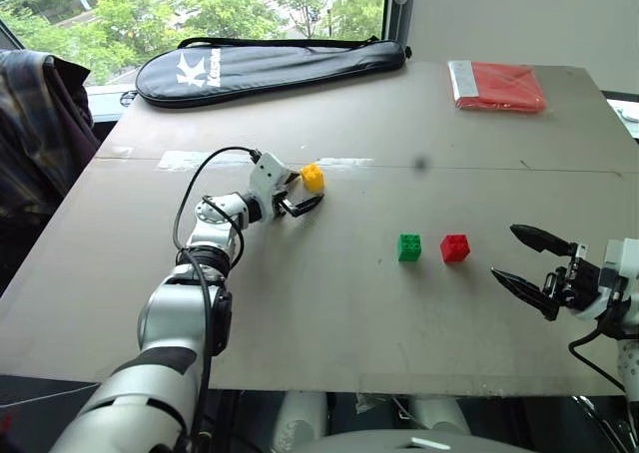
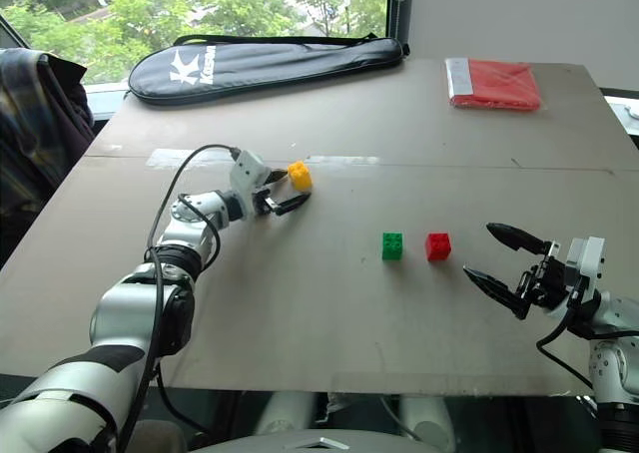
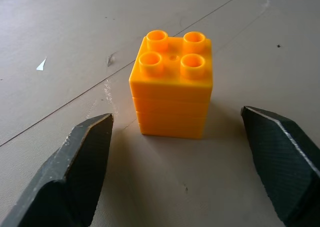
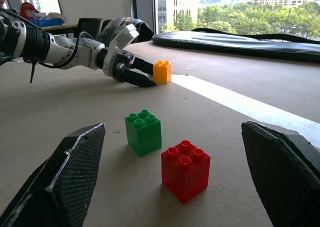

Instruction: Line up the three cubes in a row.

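Cardboard table (image 1: 329, 303) by a window: yellow cube (image 1: 313, 178) between left gripper's (image 1: 303, 194) parted fingers, untouched; green cube (image 1: 409, 246) beside red cube (image 1: 454, 247); right gripper (image 1: 526, 257) spread wide nearby.

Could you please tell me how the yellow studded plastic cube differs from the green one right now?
The yellow studded plastic cube stands alone, far from the others; the green studded plastic cube stands right beside the red studded plastic cube, with a small gap between them. The yellow cube sits between the open fingers of the left hand; no hand is at the green cube. Both stand upright, studs up, on the table.
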{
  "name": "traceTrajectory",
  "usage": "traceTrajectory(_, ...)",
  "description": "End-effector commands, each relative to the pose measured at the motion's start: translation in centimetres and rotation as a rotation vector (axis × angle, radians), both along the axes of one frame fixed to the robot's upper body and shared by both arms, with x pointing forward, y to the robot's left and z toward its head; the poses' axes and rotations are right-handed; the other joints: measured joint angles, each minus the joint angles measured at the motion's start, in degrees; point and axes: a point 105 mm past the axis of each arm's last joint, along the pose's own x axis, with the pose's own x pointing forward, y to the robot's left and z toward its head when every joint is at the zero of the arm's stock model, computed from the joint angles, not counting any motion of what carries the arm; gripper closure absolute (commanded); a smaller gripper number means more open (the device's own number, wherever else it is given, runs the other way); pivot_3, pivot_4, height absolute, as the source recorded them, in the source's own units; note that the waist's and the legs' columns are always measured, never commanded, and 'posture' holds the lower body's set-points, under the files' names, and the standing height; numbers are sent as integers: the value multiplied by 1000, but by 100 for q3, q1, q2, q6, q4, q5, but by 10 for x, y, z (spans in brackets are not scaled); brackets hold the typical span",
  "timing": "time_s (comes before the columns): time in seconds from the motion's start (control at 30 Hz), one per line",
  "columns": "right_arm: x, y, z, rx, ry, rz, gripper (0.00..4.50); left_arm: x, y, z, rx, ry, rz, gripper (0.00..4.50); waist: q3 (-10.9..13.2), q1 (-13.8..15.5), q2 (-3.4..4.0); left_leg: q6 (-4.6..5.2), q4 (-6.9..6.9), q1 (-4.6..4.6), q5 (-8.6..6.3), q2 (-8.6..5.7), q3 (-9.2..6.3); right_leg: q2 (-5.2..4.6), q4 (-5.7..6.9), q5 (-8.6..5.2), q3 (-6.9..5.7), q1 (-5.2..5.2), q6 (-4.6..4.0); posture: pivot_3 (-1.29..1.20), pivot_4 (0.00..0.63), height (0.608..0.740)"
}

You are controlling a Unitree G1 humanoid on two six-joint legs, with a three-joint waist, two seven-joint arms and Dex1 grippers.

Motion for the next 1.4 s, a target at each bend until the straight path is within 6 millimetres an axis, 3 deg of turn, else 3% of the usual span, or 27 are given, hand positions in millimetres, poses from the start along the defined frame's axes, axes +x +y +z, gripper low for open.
traceTrajectory(0.03,0,-5,15,-18,-62,-11,0,1,-1,3,-30,14,-10,2211,0,0,0,0,0,0,0,0,0,0,0,0,0,0,0,0,150,708)
traceTrajectory(0.13,0,-6,16,-20,-63,-11,0,3,0,7,-45,15,4,3300,0,1,0,0,0,0,0,0,-1,0,1,0,0,0,0,0,150,708)
traceTrajectory(0.43,1,-4,15,-17,-65,-10,0,-3,-7,10,-38,-3,-76,3298,0,1,0,0,1,-1,0,0,-2,0,1,1,-1,0,1,0,150,708)
traceTrajectory(0.67,-4,-2,9,-15,-27,30,0,-31,-28,8,-8,-22,-382,3298,0,1,0,0,1,-7,0,0,-3,0,0,1,-3,-4,1,0,150,708)
traceTrajectory(0.93,-18,-3,0,-41,31,114,0,-68,-40,-10,95,-9,-686,3298,0,1,0,0,4,-9,0,0,-3,0,1,1,-2,-6,0,0,150,708)
traceTrajectory(1.4,-22,-6,2,-54,20,107,0,-78,-54,-18,119,-23,-779,3298,0,2,0,0,11,-10,0,0,-7,0,3,1,-1,-5,1,0,150,708)
